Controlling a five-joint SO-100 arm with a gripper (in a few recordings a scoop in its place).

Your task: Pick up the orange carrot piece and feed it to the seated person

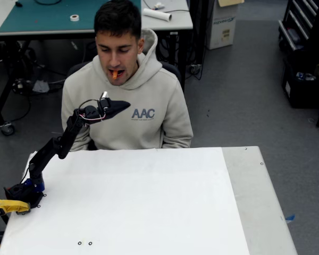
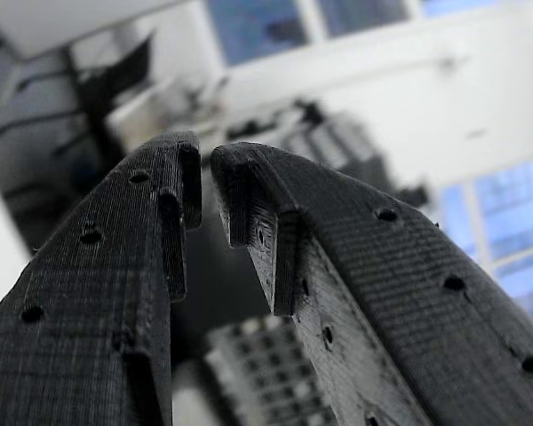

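The orange carrot piece [image 1: 115, 74] sticks out of the open mouth of the seated person [image 1: 143, 114], who sits behind the far edge of the table in a beige hoodie. My black gripper [image 1: 125, 104] hangs in the air in front of the person's chest, below and slightly left of the chin, well apart from the carrot. In the wrist view the gripper [image 2: 206, 161] points about level across the blurred room and windows. Its two fingertips [image 2: 179, 169] stand almost together with a thin slit between them, and nothing is held.
A white sheet [image 1: 138, 202] covers most of the table, with a bare grey strip [image 1: 260, 202] on the right. The arm's base and a yellow handle [image 1: 8, 206] sit at the table's left edge. A desk [image 1: 53, 16] stands behind the person.
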